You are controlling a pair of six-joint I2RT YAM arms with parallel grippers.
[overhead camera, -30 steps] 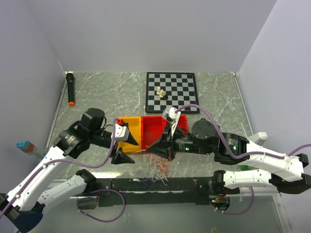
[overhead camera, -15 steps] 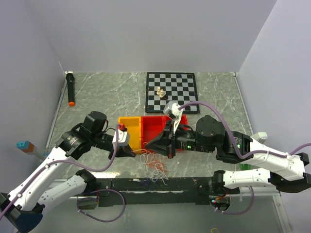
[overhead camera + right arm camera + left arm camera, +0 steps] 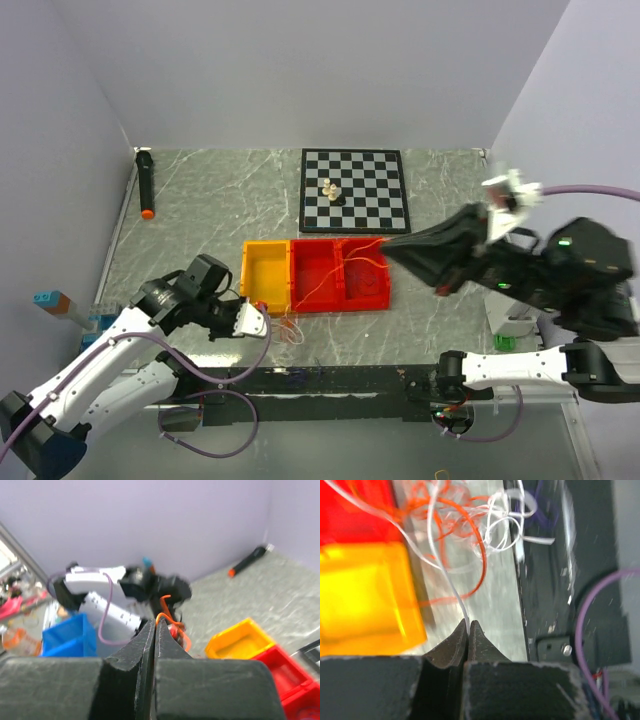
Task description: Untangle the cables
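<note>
The cables are a loose tangle of orange and white wires on the marble just in front of the yellow bin. From above, the cables lie near the table's front edge. My left gripper is shut on a white wire that leads up into the tangle. It sits low by the yellow bin's near corner. My right gripper is shut on an orange wire. It is raised at the right, and the orange wire stretches from it across the red bin.
A yellow bin adjoins the red one. The chessboard with a few pieces lies behind them. A black marker lies at the far left. A blue box stands past the left edge. The black rail borders the tangle.
My left gripper closed on the white wire and drew back toward the near edge. My right arm lifted and swung far right, pulling the orange wire out of the bunch.
</note>
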